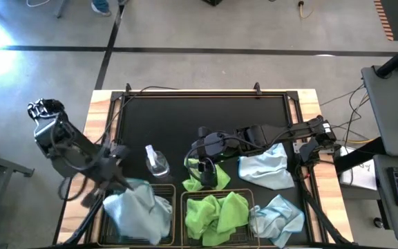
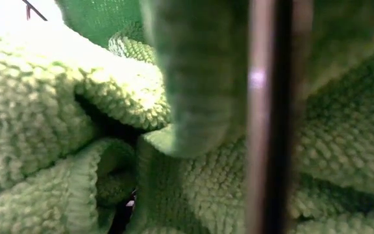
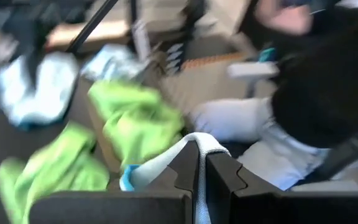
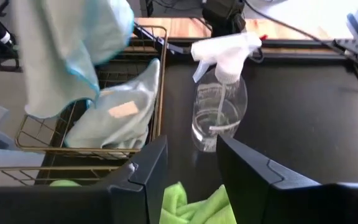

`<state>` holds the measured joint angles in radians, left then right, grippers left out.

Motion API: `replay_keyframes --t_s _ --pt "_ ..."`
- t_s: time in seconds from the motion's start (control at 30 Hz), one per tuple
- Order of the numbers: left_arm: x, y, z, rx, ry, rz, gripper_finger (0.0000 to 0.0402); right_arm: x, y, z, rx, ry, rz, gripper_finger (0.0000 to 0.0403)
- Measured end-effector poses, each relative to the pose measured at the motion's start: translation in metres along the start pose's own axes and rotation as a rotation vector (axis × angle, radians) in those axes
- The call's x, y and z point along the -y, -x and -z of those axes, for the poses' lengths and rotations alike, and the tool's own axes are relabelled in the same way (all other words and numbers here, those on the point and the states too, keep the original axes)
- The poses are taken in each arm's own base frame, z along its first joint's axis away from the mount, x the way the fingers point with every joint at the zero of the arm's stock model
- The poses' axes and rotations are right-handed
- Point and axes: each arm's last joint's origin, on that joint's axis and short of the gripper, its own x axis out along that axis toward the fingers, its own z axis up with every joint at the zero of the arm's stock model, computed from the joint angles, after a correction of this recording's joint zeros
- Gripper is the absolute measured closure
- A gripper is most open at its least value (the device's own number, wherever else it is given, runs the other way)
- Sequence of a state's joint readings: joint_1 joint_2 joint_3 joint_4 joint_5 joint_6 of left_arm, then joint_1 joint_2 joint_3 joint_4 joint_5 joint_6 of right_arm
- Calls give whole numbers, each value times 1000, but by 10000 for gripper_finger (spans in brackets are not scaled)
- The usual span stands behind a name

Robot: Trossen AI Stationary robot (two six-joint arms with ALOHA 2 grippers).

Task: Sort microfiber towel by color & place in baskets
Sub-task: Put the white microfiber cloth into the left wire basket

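High view: the left gripper (image 1: 119, 185) sits over the left basket (image 1: 113, 238) with a pale blue towel (image 1: 138, 211) draped below it; the right gripper (image 1: 207, 166) hangs over a loose lime green towel (image 1: 206, 176) on the black table mat (image 1: 199, 114), just behind the right basket (image 1: 183, 207), which holds a crumpled heap of green towels (image 1: 218, 216). A clear spray bottle (image 1: 155, 161) stands between the two grippers. Two more pale blue towels lie on the mat: one spread flat (image 1: 268, 166) to the right of the right gripper, one bunched (image 1: 276, 218) near the front right corner. Left wrist view adds what the overhead cannot: the left fingers (image 3: 185, 177) are pinched together on a fold of blue-edged pale towel (image 3: 166, 165), so that hand holds cloth; picture is motion-smeared, with green towels (image 3: 129, 124) beyond. Right wrist view: the right fingers (image 4: 151, 171) stand apart with a clear gap, green towel (image 4: 194, 205) directly under them; contact with it cannot be told. Same view shows the bottle (image 4: 219, 112) as a rounded transparent flask with white trigger head, and the left basket (image 4: 104, 134) as thin wire grid, rim reading brassy here, a pale blue towel (image 4: 120, 115) inside and another (image 4: 67, 43) hanging above it. Low view is filled by green towel (image 2: 57, 117) at close range: looped, nubbly pile in thick soft folds, with one dark vertical wire (image 2: 268, 117) across it.
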<state>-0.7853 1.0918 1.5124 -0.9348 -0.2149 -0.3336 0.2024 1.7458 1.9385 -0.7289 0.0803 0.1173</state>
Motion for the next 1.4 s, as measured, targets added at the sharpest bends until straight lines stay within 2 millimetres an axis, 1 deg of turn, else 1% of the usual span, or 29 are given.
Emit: replay_keyframes --t_s 0.1,0.23,0.47,0.7,0.87,1.03,1.17,1.27,1.4 --pt "-3 -6 9 -87 107 -88 401 0 0 3 -29 -22 4 273" --pt "-3 -17 17 -190 227 -151 401 1 0 6 -66 -45 9 273" --pt "4 -44 24 -298 346 -204 401 0 1 10 -104 -59 14 277" --pt "9 -67 28 -362 333 -224 401 0 -1 13 -114 -59 16 276" --pt "13 -80 31 -423 326 -201 401 0 -1 13 -114 -107 18 279" --pt "13 -83 33 -451 325 -195 402 0 -1 13 -115 -107 17 278" --pt "12 -76 33 -454 323 -196 401 0 -1 13 -115 -104 18 278" --pt "10 -71 33 -457 279 -185 401 0 -1 13 -118 -99 18 281" --pt "8 -70 33 -458 237 -180 401 0 -1 14 -125 -98 19 281"
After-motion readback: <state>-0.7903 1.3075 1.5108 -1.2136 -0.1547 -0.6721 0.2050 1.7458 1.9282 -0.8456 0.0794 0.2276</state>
